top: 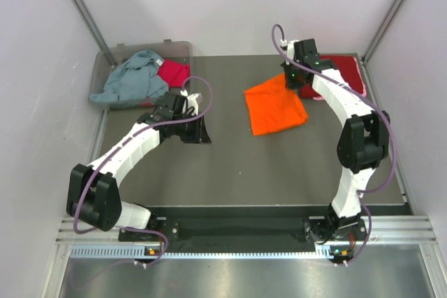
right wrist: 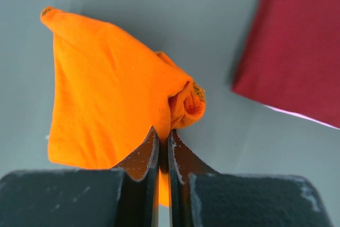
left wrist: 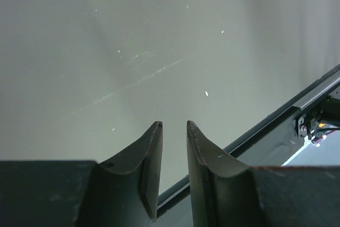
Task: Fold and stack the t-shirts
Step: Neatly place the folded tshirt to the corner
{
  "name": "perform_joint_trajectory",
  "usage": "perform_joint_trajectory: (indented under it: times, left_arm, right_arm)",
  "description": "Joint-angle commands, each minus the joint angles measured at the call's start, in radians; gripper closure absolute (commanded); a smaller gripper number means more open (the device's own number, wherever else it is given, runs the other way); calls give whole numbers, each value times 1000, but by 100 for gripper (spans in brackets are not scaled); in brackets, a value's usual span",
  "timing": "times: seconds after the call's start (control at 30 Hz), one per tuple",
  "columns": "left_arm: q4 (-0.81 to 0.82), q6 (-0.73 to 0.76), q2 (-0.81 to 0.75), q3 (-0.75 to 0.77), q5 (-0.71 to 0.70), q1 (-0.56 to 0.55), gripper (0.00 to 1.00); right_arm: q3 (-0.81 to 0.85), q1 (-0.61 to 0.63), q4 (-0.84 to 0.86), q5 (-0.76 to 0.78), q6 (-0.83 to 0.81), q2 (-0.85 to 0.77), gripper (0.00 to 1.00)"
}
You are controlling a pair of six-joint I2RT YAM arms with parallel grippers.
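My right gripper [right wrist: 163, 134] is clamped tight on the orange tee [right wrist: 106, 110], pinching a bunched fold at the corner nearest my fingertips; the rest of the cloth fans out ahead and to the left of the jaws, plain and bright, creased, its far corner rolled to a point; from above it shows as a rough square on the table [top: 230, 172], beside that gripper. Ahead and to the right of the same jaws lies the red tee [right wrist: 297, 46], flat; a pink tee [top: 364, 88] shows only as an edge under it. My left gripper [left wrist: 174, 126] has its jaws a little apart, nothing between them, over bare table; behind its wrist a bin [top: 183, 48] holds a grey tee [top: 133, 80] and a magenta tee [top: 173, 72]. Count: five tees, one of each colour; one bin.
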Motion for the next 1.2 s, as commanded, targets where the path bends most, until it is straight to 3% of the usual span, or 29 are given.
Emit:
perform_joint_trajectory:
  times: [0.0,0.53,1.17]
  left_arm:
    - [12,11,-24,-9,-10,3,70]
    - [-16,28,-1,-1,-67,3,71]
    - [-15,25,33,9,-88,8,71]
  right_arm:
    - [70,-9,-21,141,-78,-5,100]
    - [278,-110,-29,239,-214,64,100]
    - [441,-247,57,163,-244,154,100]
